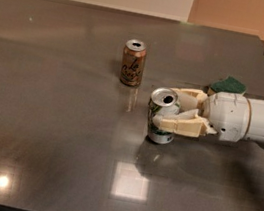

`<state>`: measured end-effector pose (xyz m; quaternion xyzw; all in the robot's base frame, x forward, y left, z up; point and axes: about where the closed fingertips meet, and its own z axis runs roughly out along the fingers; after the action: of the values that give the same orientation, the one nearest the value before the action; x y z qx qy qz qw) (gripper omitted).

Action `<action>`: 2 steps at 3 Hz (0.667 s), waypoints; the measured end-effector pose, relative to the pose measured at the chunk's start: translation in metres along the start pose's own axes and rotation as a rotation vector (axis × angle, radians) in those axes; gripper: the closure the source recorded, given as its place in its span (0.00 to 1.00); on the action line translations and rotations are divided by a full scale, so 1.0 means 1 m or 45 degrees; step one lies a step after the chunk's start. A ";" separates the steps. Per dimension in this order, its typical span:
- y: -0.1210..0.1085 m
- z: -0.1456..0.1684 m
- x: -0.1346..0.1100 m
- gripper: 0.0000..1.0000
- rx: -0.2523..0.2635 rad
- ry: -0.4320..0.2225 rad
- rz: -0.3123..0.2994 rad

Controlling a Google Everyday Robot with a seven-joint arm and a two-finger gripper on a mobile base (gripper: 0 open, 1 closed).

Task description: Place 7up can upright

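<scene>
The brown can (133,63) carries dark script lettering. The upper word reads "La"; the word beneath is too blurred to make out. The green print on the 7up can (160,134) cannot be read. The gripper (167,108) is letting go of that can on its right.

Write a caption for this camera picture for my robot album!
Robot pincer releases the upright 7up can, with a brown can and green sponge nearby on the dark table.
</scene>
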<state>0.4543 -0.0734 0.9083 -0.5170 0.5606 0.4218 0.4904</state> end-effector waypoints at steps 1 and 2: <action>-0.004 -0.009 0.006 0.12 0.040 -0.032 -0.038; -0.009 -0.016 0.013 0.00 0.070 -0.061 -0.057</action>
<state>0.4617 -0.0920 0.8986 -0.5055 0.5483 0.4075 0.5271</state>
